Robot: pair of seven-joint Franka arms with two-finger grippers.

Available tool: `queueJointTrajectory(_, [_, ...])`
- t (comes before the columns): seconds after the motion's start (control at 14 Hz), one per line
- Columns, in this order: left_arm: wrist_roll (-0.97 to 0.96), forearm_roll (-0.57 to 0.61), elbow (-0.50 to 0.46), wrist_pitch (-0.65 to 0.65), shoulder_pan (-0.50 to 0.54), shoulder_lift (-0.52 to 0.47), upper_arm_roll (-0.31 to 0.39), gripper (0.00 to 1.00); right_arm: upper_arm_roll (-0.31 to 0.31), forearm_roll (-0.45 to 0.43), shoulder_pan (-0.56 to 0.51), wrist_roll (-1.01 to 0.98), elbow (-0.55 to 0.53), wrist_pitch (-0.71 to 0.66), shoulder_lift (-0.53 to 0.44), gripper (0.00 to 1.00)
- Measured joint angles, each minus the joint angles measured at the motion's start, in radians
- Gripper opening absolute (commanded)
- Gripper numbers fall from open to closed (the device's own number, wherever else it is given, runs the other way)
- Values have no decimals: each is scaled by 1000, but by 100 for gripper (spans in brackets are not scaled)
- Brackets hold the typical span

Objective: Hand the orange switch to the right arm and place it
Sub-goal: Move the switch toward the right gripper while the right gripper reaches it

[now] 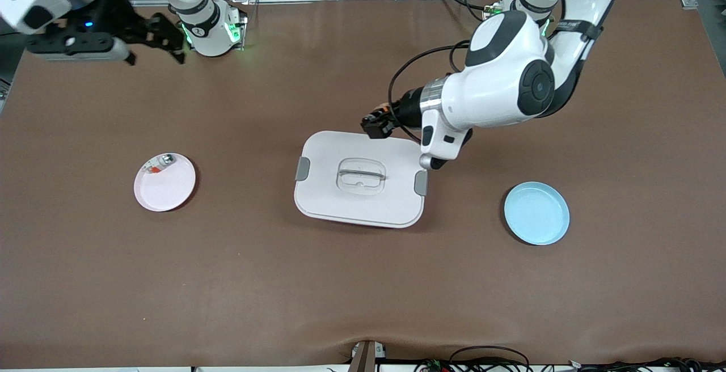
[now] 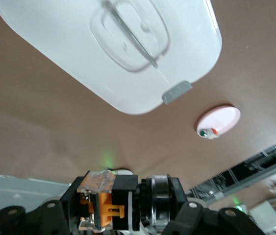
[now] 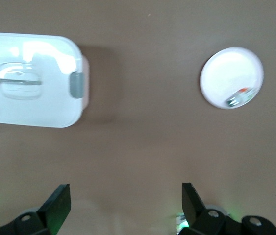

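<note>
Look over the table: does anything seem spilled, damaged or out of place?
Nothing stands out. The white lidded container sits flat mid-table, the empty blue plate and the pink plate holding a small silver-and-white part lie level. The left gripper holds the orange switch; the right gripper waits open.

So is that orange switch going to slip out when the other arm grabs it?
Possibly. The orange switch looks hard and fairly large between the left gripper's fingers, so a good amount is left to grab. It probably weighs almost nothing, so a nudge from the open right gripper might knock it loose.
</note>
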Motion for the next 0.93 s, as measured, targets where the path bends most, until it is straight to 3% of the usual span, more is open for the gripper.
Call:
queueJointTrajectory(0.21, [-23, -63, 5, 75, -42, 28, 0, 8, 6, 50, 96, 174, -52, 120, -4, 100])
queueJointTrajectory(0.43, [-69, -93, 5, 173, -89, 60, 0, 8, 7, 122, 165, 299, -200, 328, -39, 100])
queueJointTrajectory(0.57, [-113, -94, 8, 223, -113, 82, 0, 8, 7, 131, 216, 399, -301, 460, -68, 100])
queueJointTrajectory(0.93, [-263, -95, 25, 280, -148, 105, 0, 9, 7, 135, 295, 510, -411, 710, -73, 100])
